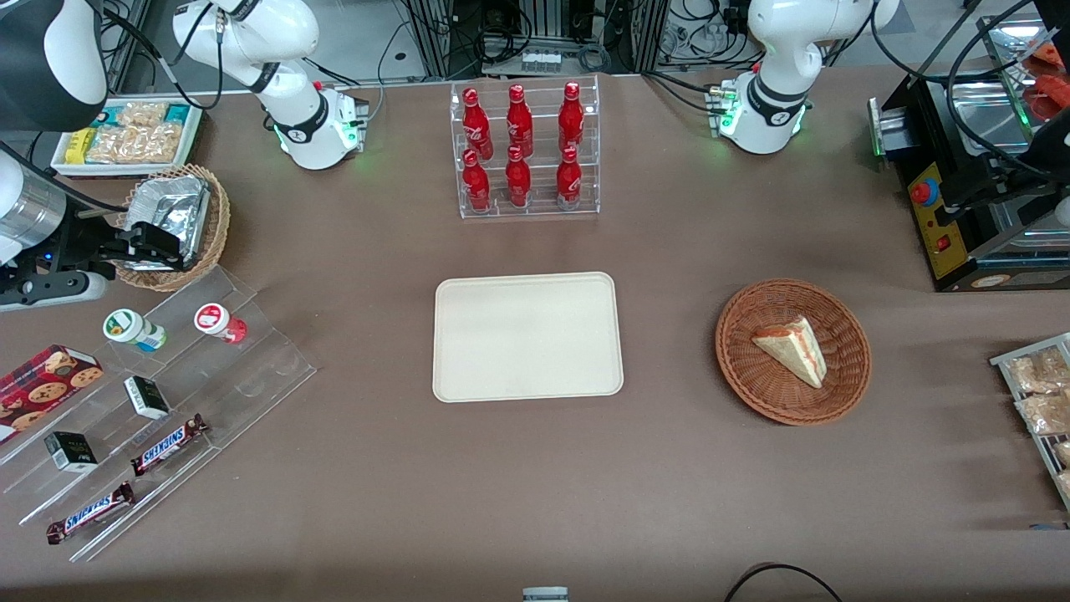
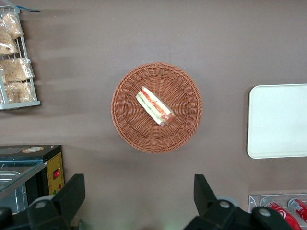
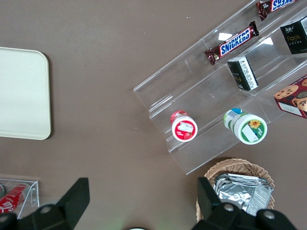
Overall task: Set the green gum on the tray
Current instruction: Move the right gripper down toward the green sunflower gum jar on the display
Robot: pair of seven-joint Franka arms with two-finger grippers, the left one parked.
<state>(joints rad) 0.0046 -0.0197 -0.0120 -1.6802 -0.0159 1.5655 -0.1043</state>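
The green gum (image 1: 134, 329) is a small bottle with a white lid and a green mark. It stands on a clear stepped display stand (image 1: 251, 368) at the working arm's end of the table, and it also shows in the right wrist view (image 3: 245, 125). The cream tray (image 1: 527, 336) lies empty at the table's middle and shows in the right wrist view (image 3: 21, 93). My gripper (image 1: 149, 242) hangs open and empty above the table, by the foil-filled wicker basket and farther from the front camera than the gum. Bare table shows between its fingertips (image 3: 142, 191).
A red-lidded gum bottle (image 1: 221, 323) stands beside the green one. Snickers bars (image 1: 167, 444), small dark boxes (image 1: 146, 396) and a cookie box (image 1: 46, 380) share the stand. A wicker basket of foil (image 1: 180, 221), a cola rack (image 1: 525, 150) and a sandwich basket (image 1: 792, 351) stand around the tray.
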